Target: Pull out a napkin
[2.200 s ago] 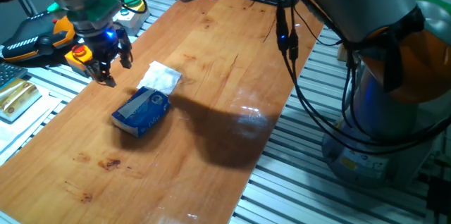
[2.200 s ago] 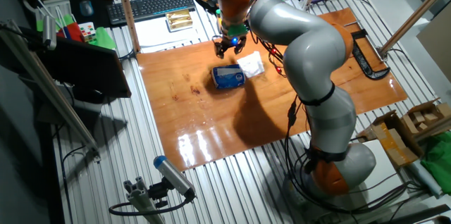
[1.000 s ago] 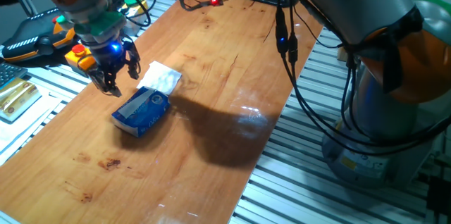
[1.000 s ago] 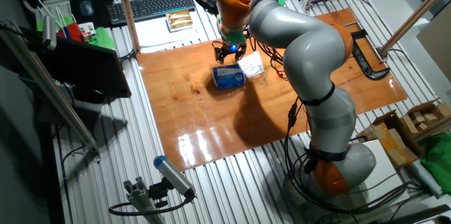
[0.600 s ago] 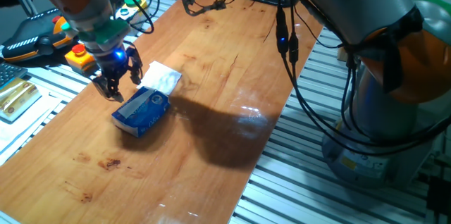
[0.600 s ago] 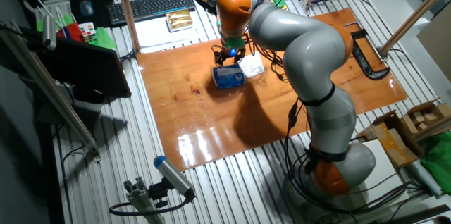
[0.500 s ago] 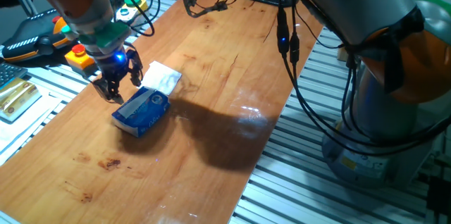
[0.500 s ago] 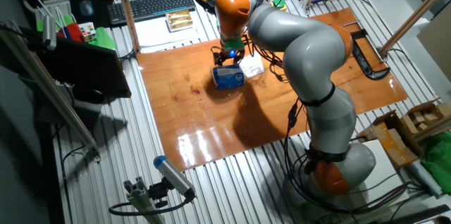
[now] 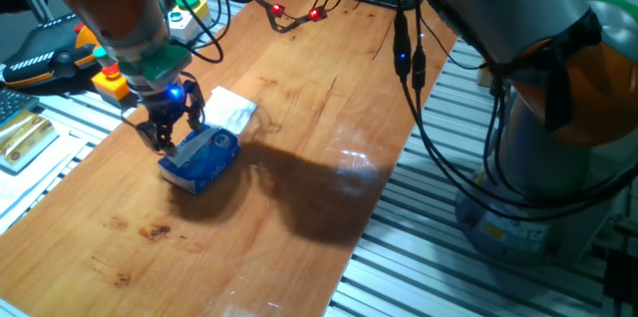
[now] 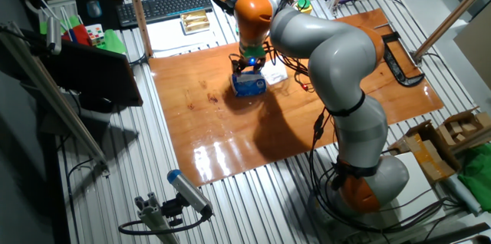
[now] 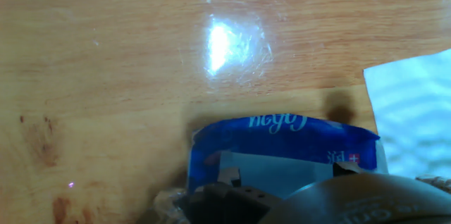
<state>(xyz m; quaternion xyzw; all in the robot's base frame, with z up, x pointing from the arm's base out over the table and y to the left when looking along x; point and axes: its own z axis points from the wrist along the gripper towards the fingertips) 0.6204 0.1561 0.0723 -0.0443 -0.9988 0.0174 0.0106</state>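
The claw (image 9: 165, 138) sits low over the far left edge of the blue tissue pack (image 9: 202, 156) on the wooden desk (image 9: 299, 158), fingers pointing down at the pack's top face; in the other fixed view the claw (image 10: 248, 66) is right at the pack (image 10: 249, 84). From the fixed views the fingers look wide apart, and they are not pinching anything: the hand view shows the pack's printed face (image 11: 282, 150) and the dark underside of the claw, with the fingertips in sight over the pack. A white tissue sheet (image 9: 228, 110) lies flat on the desk just beyond the pack, touching or nearly touching its far end; it also appears at the right edge of the hand view (image 11: 416, 122). No napkin is visibly emerging from the pack's opening under the claw. Judgement: the task is at the reach-and-grip stage. Approach is done; gripping a sheet at the opening and drawing it up and clear of the pack remain.
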